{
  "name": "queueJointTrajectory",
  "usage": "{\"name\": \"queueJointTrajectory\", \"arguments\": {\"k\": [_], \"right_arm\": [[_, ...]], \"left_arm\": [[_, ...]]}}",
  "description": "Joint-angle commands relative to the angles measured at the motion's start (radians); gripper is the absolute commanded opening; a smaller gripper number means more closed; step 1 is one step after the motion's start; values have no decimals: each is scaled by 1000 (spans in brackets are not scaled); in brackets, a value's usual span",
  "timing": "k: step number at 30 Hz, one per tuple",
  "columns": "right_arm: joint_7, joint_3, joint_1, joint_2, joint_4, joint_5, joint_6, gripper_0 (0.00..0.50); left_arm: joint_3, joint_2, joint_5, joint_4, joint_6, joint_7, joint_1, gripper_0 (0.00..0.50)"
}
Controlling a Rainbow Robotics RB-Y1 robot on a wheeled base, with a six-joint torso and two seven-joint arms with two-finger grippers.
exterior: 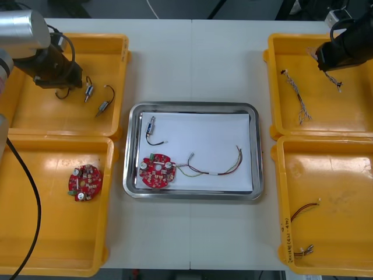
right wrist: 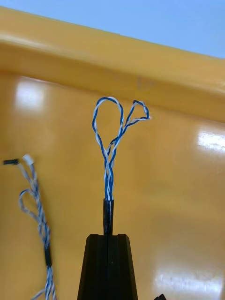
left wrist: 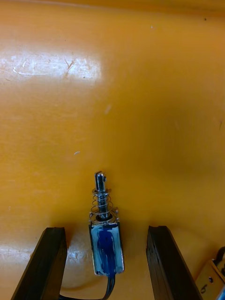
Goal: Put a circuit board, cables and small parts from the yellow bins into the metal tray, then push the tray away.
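Presently loading: right gripper (right wrist: 108,236) pinching a blue-and-white cable (right wrist: 109,154) in the far right yellow bin (exterior: 272,93); left gripper (left wrist: 105,230) spread astride a small metal part (left wrist: 106,246); next likely closing, then carrying both to the metal tray (exterior: 256,146).

I see the left arm (exterior: 20,32): silver cylindrical link, black wrist housing, black cable (exterior: 39,204). Left pincer (left wrist: 104,229) and right pincer (right wrist: 108,236) have square black fingers.
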Motion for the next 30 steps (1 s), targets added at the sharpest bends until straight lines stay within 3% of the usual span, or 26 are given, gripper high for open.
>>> {"name": "queueJointTrajectory", "arguments": {"k": [1, 7, 8, 9, 10, 18, 24, 30], "right_arm": [[-46, 23, -2, -35, -133, 13, 151, 0], [-69, 11, 41, -41, -337, 17, 368, 0], [-73, 9, 58, -39, -389, 17, 405, 0], [-76, 9, 67, -38, -414, 16, 424, 0], [-81, 9, 84, -38, -460, 11, 456, 0], [-115, 9, 170, -39, -735, -41, 682, 0], [-136, 18, 194, -39, -867, -84, 682, 0], [-155, 51, 254, -41, -1046, -135, 682, 0]], "left_arm": [[-24, -14, 18, -9, -32, -124, -30, 500], [-30, -14, 24, -9, -33, -124, -30, 495], [-30, -14, 24, -9, -33, -126, -29, 242], [-30, -14, 24, -9, -33, -126, -29, 143], [-30, -14, 22, -9, -33, -127, -29, 3], [-30, -13, 26, -9, -32, -134, -30, 0], [-28, -5, 13, -38, -7, -135, -29, 0], [-28, 38, 1, -170, 152, -115, -29, 1]]}}
